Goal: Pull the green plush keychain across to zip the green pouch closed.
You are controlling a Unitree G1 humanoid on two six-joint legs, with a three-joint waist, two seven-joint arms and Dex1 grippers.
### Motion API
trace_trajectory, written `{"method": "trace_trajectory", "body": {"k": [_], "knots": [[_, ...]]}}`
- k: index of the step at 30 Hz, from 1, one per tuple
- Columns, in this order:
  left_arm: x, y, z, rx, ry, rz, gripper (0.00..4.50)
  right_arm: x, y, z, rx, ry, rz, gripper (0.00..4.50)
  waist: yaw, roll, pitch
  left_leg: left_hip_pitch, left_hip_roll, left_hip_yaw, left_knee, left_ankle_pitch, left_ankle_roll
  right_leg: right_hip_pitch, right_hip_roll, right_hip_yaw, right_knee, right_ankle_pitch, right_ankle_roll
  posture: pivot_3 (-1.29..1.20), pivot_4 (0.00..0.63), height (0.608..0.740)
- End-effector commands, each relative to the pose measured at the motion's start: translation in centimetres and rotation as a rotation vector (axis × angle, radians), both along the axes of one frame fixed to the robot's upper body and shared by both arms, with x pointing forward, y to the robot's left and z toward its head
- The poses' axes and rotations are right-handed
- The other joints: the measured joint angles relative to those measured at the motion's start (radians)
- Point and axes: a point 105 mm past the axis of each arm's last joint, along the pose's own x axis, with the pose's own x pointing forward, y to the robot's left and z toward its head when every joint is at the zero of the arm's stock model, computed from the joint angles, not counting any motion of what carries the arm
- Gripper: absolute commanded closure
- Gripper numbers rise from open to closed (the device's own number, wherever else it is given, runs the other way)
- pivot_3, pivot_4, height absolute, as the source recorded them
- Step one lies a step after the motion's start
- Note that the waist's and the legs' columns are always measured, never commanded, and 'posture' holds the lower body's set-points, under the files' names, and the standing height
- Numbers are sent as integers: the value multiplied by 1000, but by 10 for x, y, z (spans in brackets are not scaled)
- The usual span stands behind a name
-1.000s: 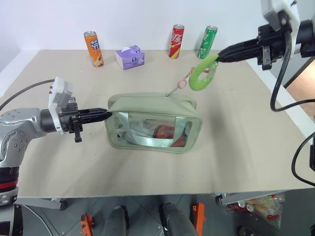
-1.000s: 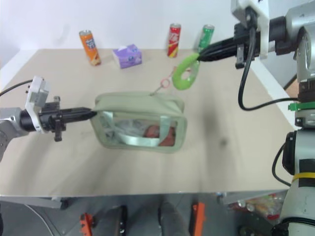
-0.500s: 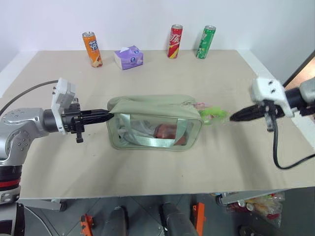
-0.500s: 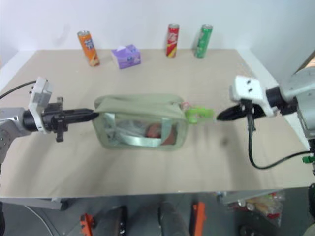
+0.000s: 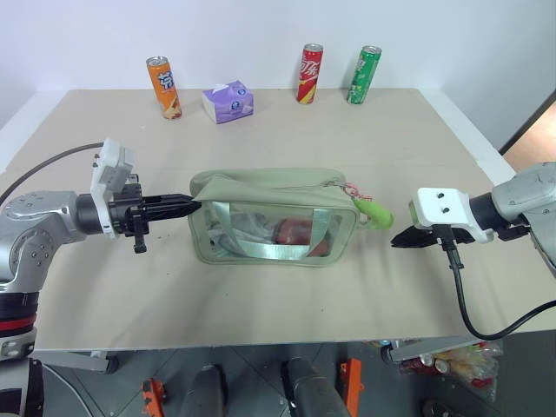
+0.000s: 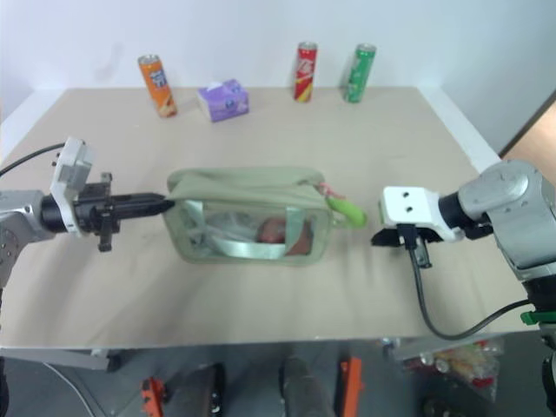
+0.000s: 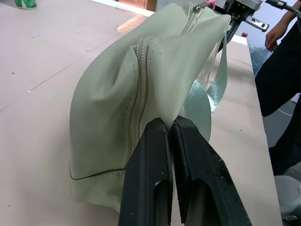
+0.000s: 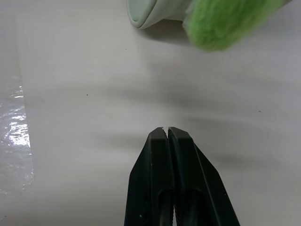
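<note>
Two grippers work here with different jobs. The left gripper (image 5: 187, 206) has its fingers pressed together on a fold of fabric at one end of the green pouch (image 5: 274, 217), probably to anchor it against the pull of the zipper. The pouch lies in the middle of the table (image 5: 261, 295). The green plush keychain (image 5: 375, 212) hangs at its other end, free. Just beside it, the right gripper (image 5: 401, 240) has its fingers closed on nothing.

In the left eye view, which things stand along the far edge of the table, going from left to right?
Orange can → purple tissue pack → red can → green can.
</note>
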Motion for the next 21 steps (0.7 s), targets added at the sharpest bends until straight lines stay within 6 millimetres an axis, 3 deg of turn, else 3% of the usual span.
{"method": "trace_trajectory", "body": {"k": [1,4,5,12,21], "knots": [[-3,1,11,10,-46,1,4500,1,6,61,194,-98,-10,4482,-1,0,0,0,0,1,0,0,0,0,0,0,0,1,0,0,150,740],[-3,0,11,6,-46,0,4500,1,4,69,221,-94,-19,4482,0,0,0,1,0,-1,0,0,0,1,1,-1,0,1,-1,0,150,740],[-3,0,11,6,-46,-1,4500,-1,4,68,216,-84,-14,3948,0,0,0,1,1,-1,0,0,0,1,1,-1,0,1,-1,0,150,740],[-3,0,11,6,-45,-2,4500,-13,13,70,262,-45,14,1565,1,0,0,-1,0,-1,0,0,0,0,0,-1,0,1,-1,0,150,740],[-1,0,13,4,-48,-4,4500,-32,29,87,352,-14,95,1565,1,0,0,0,1,0,0,0,0,0,0,-1,0,1,-1,0,150,740]]}}
